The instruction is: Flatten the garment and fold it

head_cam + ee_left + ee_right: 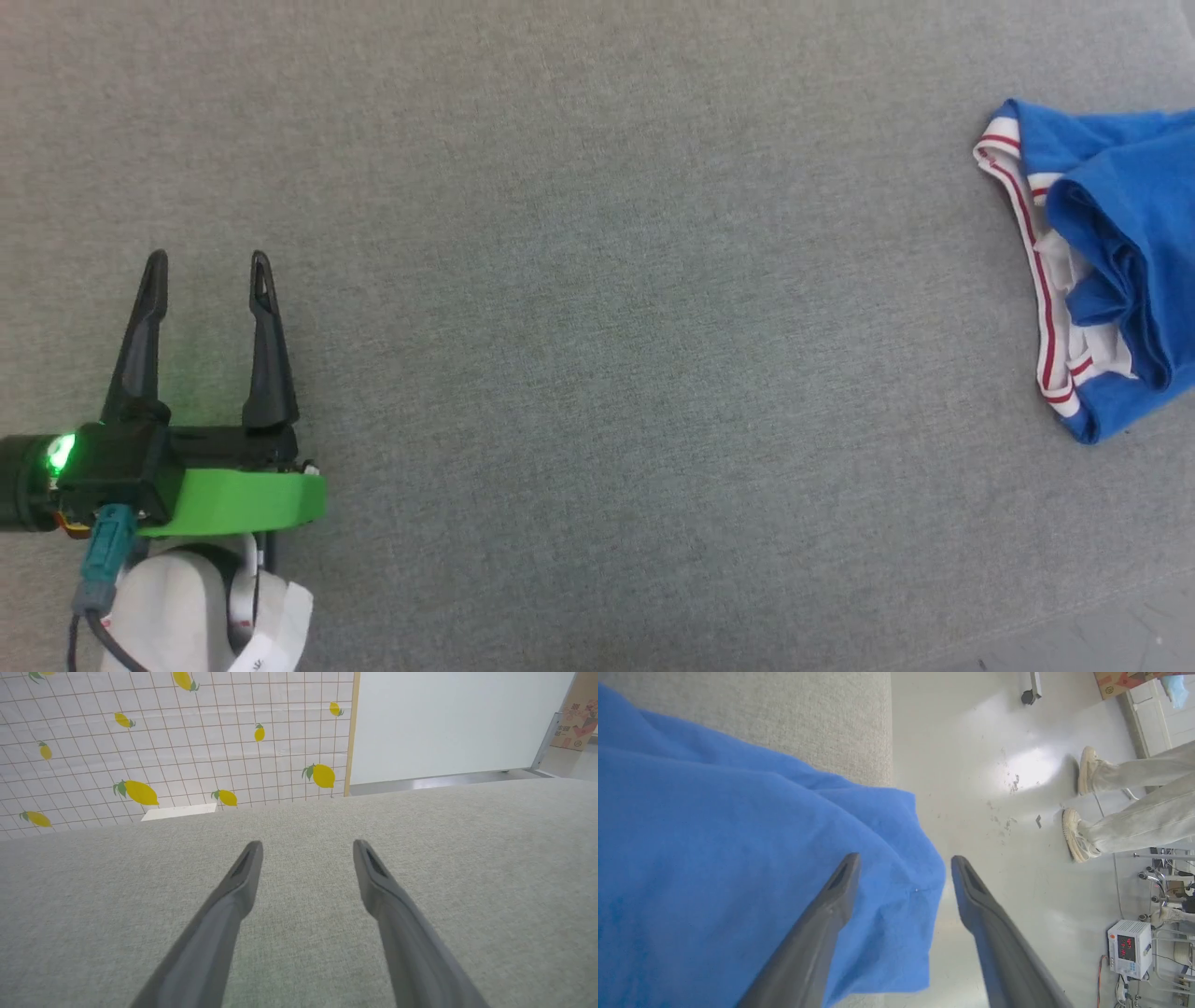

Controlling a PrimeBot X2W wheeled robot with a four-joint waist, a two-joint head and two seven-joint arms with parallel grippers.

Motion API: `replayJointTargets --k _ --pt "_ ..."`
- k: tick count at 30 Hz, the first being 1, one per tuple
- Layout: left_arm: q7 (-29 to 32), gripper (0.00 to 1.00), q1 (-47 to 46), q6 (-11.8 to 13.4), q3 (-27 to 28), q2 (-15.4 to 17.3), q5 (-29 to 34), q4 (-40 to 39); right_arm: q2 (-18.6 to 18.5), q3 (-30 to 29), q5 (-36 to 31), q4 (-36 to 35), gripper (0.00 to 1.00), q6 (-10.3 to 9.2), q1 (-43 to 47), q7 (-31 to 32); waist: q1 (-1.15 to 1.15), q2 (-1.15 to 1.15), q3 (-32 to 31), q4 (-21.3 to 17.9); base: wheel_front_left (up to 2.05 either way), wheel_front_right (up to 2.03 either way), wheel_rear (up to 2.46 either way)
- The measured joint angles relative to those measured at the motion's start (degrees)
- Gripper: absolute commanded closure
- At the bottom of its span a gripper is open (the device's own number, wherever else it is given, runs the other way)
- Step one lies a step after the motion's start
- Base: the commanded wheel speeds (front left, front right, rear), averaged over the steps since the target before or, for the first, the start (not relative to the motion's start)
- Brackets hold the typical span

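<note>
On the right edge of the grey table point(597, 280), the garment point(1111, 261) is lying bunched, with the right gripper point(904, 858) hovering spread over its blue fold and the left gripper point(208, 257) hanging spread well apart, so pinching one outer layer is looking wisest.

The garment point(1111, 243) lies bunched at the right edge of the worktop point(597, 327), well apart from the left gripper point(208, 256) over the near left part. The right gripper point(904, 857) hangs at the garment's edge, one finger above the cloth, the other above the floor point(994, 742) beside the worktop. A person's feet point(1078, 830) stand further out on that floor. A screen point(177, 742) stands behind the worktop's far edge.
</note>
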Motion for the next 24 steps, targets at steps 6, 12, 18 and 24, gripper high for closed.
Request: replayJointTargets --k 6,12,18,24 --pt "0.0 0.0 0.7 0.7 0.1 -1.5 -0.6 1.7 -0.7 -5.0 -5.6 0.9 0.0 0.0 -0.6 -9.4 0.0 0.0 -4.6 0.7 0.0 0.0 0.0" --pt "0.0 0.0 4.1 1.8 0.9 -2.5 -1.4 3.0 0.6 -12.3 -10.8 -3.3 0.0 0.0 -0.6 -19.2 -0.01 0.0 -10.2 1.6 0.0 0.0 0.0" --pt "0.0 0.0 7.3 2.3 0.9 -3.4 -1.8 4.5 6.9 -22.9 -17.3 -12.8 0.0 0.0 4.1 -22.4 -0.01 0.0 -16.0 2.9 0.0 0.0 0.0" --pt "0.0 0.0 9.9 2.4 0.7 -3.7 -1.9 5.9 16.0 -29.6 -20.2 -29.2 0.0 0.0 16.2 -22.7 -0.01 0.0 -21.6 4.6 0.0 0.0 0.0"
